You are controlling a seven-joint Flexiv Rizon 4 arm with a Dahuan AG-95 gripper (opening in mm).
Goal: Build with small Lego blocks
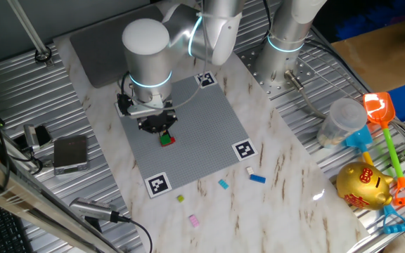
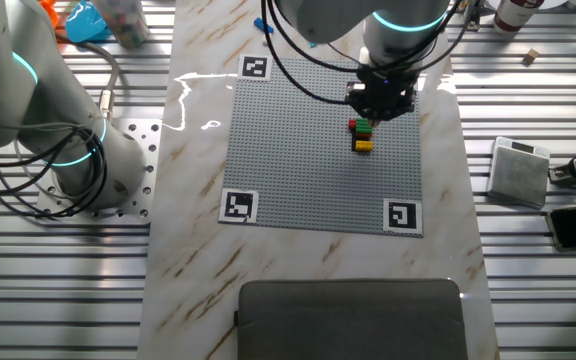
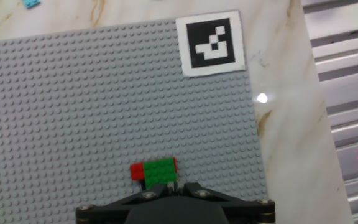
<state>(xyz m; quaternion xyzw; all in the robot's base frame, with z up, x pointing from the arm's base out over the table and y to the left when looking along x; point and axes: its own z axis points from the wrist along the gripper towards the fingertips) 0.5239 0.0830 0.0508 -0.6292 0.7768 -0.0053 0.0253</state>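
A small stack of Lego blocks stands on the grey studded plate (image 1: 202,133). Its green top brick (image 3: 159,170) has a red brick (image 3: 137,171) beside it, and the other fixed view shows yellow (image 2: 363,146) lower in the stack. My gripper (image 3: 176,185) is right over the stack with its jaws together, tips at the green brick's near edge. It also shows in both fixed views (image 1: 164,130) (image 2: 376,108). Loose bricks lie on the marble off the plate: blue (image 1: 258,178), light blue (image 1: 223,184), white (image 1: 249,169), yellow-green (image 1: 181,199), pink (image 1: 194,221).
A second arm's base (image 1: 287,42) stands at the table's far side. A clear cup (image 1: 342,121), toy shovels (image 1: 382,112) and a gold piggy bank (image 1: 363,184) sit at the right. A grey box (image 1: 71,152) lies left, and a dark mat (image 2: 353,320) beyond the plate.
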